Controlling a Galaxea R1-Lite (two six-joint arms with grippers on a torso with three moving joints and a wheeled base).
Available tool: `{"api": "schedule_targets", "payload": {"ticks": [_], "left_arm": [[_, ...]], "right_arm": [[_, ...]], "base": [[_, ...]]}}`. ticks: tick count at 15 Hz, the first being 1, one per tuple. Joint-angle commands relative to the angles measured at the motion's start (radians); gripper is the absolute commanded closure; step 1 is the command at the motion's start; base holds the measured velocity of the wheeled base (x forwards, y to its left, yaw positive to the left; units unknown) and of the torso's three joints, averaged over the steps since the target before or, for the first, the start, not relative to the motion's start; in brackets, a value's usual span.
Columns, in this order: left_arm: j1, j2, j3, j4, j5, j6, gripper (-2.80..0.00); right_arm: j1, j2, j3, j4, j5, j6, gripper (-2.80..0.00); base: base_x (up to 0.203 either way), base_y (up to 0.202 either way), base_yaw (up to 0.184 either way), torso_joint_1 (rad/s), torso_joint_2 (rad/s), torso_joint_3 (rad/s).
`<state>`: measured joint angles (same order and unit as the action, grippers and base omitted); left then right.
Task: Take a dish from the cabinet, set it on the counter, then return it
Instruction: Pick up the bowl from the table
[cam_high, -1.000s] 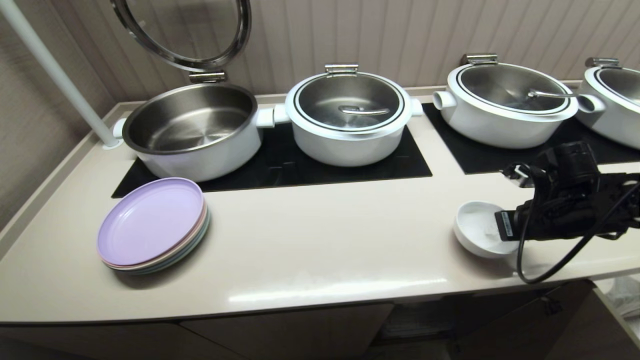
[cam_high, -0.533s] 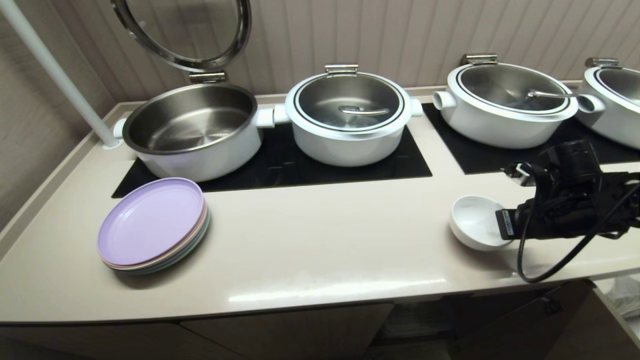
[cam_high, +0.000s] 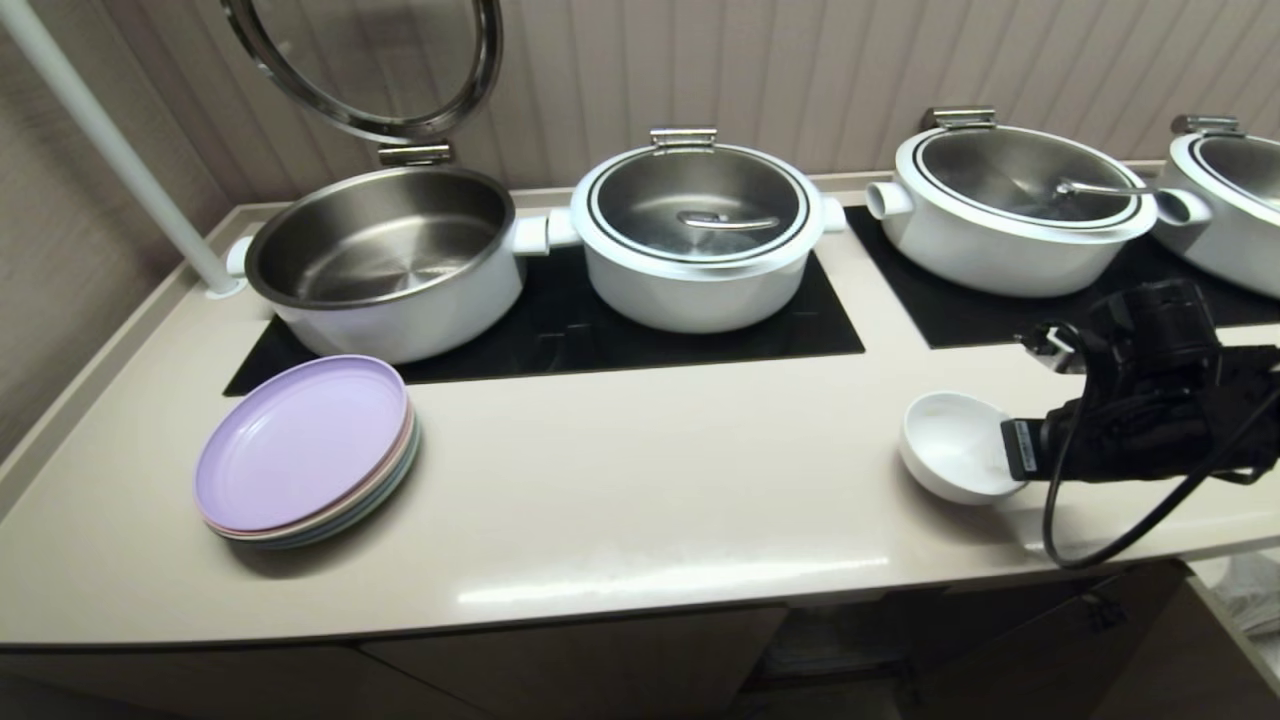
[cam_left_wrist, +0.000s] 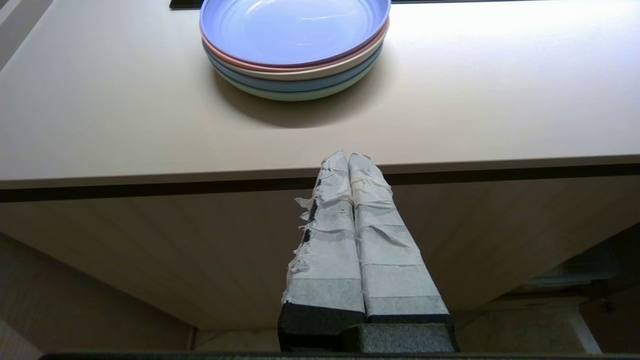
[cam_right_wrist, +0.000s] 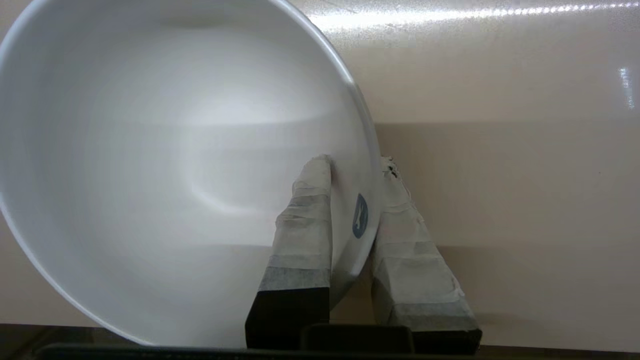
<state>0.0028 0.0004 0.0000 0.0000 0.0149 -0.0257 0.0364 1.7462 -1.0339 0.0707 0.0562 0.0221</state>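
White dish (cam_high: 950, 455) sits empty on the bench (cam_high: 620, 500), well right of the plate stack (cam_high: 305, 450) near the front edge. Right hand (cam_right_wrist: 357, 172) pinches its rim, one finger inside, one outside. Left hand (cam_left_wrist: 348, 160) hangs below the bench edge before the plates, fingers pressed together, holding nothing. Open pot (cam_high: 385, 255) behind the plates is empty.

I see the counter (cam_high: 620, 500) carrying black cooktop panels (cam_high: 560, 330) with white pots (cam_high: 700, 240), stacked pastel plates (cam_high: 305, 450) and the dish (cam_high: 950, 445).
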Motion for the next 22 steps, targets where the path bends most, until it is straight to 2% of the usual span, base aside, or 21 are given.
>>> {"api": "schedule_targets", "payload": {"ticks": [1,12,18,22], "left_arm": [[0.000,0.000,0.000,0.000,0.000,0.000,0.00],[0.000,0.000,0.000,0.000,0.000,0.000,0.00],[0.000,0.000,0.000,0.000,0.000,0.000,0.00],[0.000,0.000,0.000,0.000,0.000,0.000,0.00]], "right_arm": [[0.000,-0.027,0.023,-0.002,0.002,0.004,0.00],[0.000,-0.060,0.065,-0.001,0.001,0.136,0.00],[0.000,-0.057,0.081,0.000,0.002,0.145,0.00],[0.000,-0.062,0.078,0.008,0.005,0.228,0.00]], "base": [[0.000,0.000,0.000,0.000,0.00,0.000],[0.000,0.000,0.000,0.000,0.00,0.000],[0.000,0.000,0.000,0.000,0.00,0.000],[0.000,0.000,0.000,0.000,0.00,0.000]]}}
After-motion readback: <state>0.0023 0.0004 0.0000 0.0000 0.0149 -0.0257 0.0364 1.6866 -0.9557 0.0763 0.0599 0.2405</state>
